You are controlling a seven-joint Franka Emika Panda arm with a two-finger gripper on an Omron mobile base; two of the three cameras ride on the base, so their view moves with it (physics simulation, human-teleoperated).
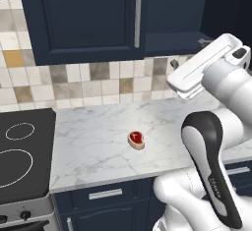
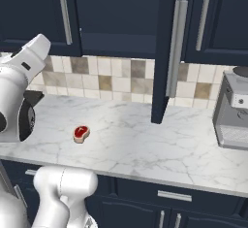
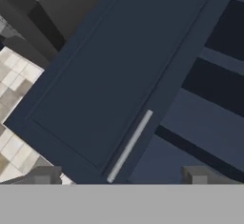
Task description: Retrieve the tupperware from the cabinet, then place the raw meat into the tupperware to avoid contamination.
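The open, empty hand (image 3: 119, 175) hangs high by the cabinet (image 1: 83, 14), raw meat (image 1: 136, 139) well below.

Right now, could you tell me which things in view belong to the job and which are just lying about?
Job: raw meat on the counter; cabinet, one door swung open; open end effector facing it.
Lying about: stovetop; grey appliance; drawers.

Both base cams are sitting behind the arm, left and right, looking forward and down, sharing the marble counter (image 1: 98, 141), the raw meat (image 1: 136, 139) and the cabinet (image 1: 88, 18). Hand cam is tilting up close at a cabinet door's handle (image 3: 129, 146).
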